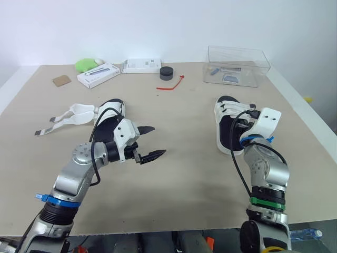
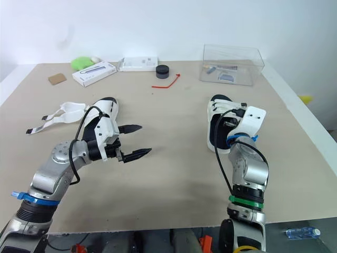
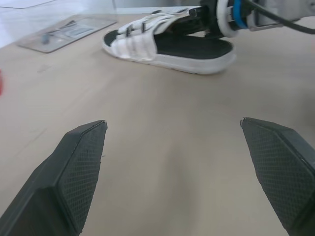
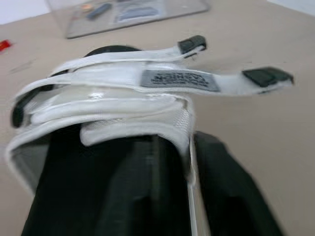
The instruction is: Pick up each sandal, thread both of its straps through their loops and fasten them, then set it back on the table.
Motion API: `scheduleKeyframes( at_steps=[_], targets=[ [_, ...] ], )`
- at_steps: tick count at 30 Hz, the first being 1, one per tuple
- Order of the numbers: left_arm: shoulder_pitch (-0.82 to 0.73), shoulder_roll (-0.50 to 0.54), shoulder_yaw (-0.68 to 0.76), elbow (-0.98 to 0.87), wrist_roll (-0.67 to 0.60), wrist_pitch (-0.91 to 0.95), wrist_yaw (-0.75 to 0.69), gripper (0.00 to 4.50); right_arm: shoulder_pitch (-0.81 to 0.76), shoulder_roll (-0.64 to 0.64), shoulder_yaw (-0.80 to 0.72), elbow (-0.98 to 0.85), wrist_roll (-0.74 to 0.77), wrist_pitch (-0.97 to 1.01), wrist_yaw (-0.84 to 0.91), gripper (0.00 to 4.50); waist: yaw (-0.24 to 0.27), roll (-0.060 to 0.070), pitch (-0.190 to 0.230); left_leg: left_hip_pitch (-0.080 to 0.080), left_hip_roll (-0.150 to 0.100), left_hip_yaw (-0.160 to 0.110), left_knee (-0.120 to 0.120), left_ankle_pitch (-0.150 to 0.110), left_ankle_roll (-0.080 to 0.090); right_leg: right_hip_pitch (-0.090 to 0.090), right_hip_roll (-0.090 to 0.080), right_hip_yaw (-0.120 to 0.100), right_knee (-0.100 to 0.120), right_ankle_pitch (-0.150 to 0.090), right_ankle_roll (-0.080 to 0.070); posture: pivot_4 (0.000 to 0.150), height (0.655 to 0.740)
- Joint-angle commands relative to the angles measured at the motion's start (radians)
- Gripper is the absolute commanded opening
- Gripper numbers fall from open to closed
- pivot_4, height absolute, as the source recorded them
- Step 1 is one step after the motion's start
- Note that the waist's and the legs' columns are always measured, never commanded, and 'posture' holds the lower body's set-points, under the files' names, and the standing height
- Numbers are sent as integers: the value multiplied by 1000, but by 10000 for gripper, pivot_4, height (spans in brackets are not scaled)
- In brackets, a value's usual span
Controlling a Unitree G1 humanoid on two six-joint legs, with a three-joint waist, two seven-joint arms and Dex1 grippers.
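The open-strapped sandal (image 1: 110, 112) lies just beyond the left gripper (image 1: 159, 139), its long axis running away from the robot, so the left arm is nearer (jaws wide apart, empty); the right gripper (image 1: 243, 125) is at the other sandal (image 1: 226, 112), hold indeterminate.

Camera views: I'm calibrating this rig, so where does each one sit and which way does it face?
Eye views: on the head, looking forward and down over the table; both arms show, left pincer open.
Left wrist view: on the left wrist, facing across the table at the right-hand sandal; its own fingers show, spread.
Right wrist view: on the right wrist, close over that sandal's straps, clear box beyond.
Shared: both wrist views hold the same sandal.
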Motion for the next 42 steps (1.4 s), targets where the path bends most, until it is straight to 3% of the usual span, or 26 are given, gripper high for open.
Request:
scheduleKeyframes(
  at_steps=[1, 2, 3, 4, 6, 9, 12, 17, 22, 30, 37, 42],
  targets=[
    [-6, 23, 25, -52, -50, 13, -44, 45000, 26, -53, 21, -88, 28, 25, 77, 26064, 0, 0, 0, 0, 0, 0, 0, 0, 0, 0, 0, 0, 0, 0, 0, 1500, 7400],
    [-5, 31, 23, -50, -46, 8, -53, 45000, 47, -77, 27, -109, 34, 38, 109, 33628, 0, 0, 0, 0, 0, 0, 0, 0, 0, 0, 0, 0, 0, 0, 0, 1500, 7400],
    [-5, 38, 21, -46, -39, 1, -60, 45000, 69, -102, 33, -133, 45, 58, 143, 35861, 0, 0, 0, 0, 0, 0, 0, 0, 0, 0, 0, 0, 0, 0, 0, 1500, 7400],
    [-5, 45, 20, -42, -34, -5, -64, 45000, 94, -129, 39, -159, 59, 76, 181, 43227, 1, 0, 0, 0, 0, 0, 0, 0, 0, 0, 0, 0, 0, -1, 1, 1500, 7400],
    [-6, 49, 27, -33, -32, -11, -65, 45000, 151, -197, 55, -211, 82, 91, 277, 43227, 1, 0, 0, 0, -1, 0, 0, 0, 1, 0, 0, 0, 0, -2, 4, 1500, 7400],
    [0, 64, 51, -11, 17, -24, -11, 45000, 354, -428, 58, -297, 226, -53, 794, 43227, 17, 0, 0, 0, -1, -1, 0, -1, 1, 0, -1, 0, 0, -4, 6, 1500, 7400],
    [2, 35, 72, -15, 59, 20, 119, 45000, 321, -503, 45, -286, 353, -105, 994, 43227, 1, -2, 1, 3, -2, 1, 1, -4, 7, 3, -1, 0, -1, -7, 10, 1500, 7400],
    [20, -45, 71, -96, 88, 136, 299, 45000, 107, -437, 142, -204, 418, -119, 1083, 43227, -5, -8, 4, 9, -1, 4, 3, -2, 8, 6, 2, 6, -1, 0, 11, 1500, 7400],
    [40, -152, 77, -172, 174, 214, 534, 45000, -31, -327, 330, -74, 325, -253, 1197, 43227, 4, -13, 6, 17, 1, -1, 2, 0, 8, 15, 5, 3, -1, 1, 7, 1500, 7400],
    [45, -293, 130, -203, 320, 332, 853, 45000, -158, -240, 427, 153, 218, -429, 1278, 43227, 4, -13, 6, 15, -1, 1, 2, -2, 4, 13, 0, 3, -2, 3, 2, 1500, 7400],
    [14, -382, 157, -166, 321, 409, 945, 45000, -193, -207, 434, 194, 200, -451, 1293, 43227, 5, -13, 6, 14, -2, 0, 2, -4, 2, 13, -3, 2, -2, 3, 2, 1500, 7400],
    [-74, -411, 174, -26, 317, 399, 952, 45000, -187, -200, 441, 188, 174, -465, 1284, 43227, 5, -13, 6, 14, -2, 0, 2, -3, 2, 14, -1, 1, -2, 3, 2, 1500, 7400]
  ],
)
